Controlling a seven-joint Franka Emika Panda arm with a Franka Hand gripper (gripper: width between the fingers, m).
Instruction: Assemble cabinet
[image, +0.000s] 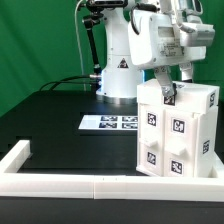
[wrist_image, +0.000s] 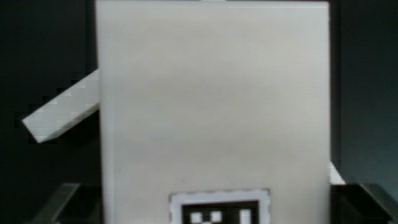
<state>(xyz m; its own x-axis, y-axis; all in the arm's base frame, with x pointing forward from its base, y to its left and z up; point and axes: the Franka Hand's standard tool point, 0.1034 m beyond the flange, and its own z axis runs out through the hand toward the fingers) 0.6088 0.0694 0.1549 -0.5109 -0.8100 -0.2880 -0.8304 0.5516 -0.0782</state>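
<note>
White plastic cabinet (image: 176, 130) stands upright on the black worktop (image: 60, 115) at the exterior view's right, just behind the low border rail (image: 60, 185), tags facing the camera. End effector (image: 166, 92) sits down at the cabinet's top edge; the wrist view shows a broad white panel (wrist_image: 210, 100) running up between its dark fingertips (wrist_image: 63, 198), so it appears pinched on that panel, though contact at the pads is hard to confirm. A second piece (wrist_image: 68, 112) leans off at an angle beside it. Marker board (image: 110, 123) lies flat, well apart. Likely risks: panel slipping or tilting in a shallow grip, or a sideways push toppling the cabinet.
</note>
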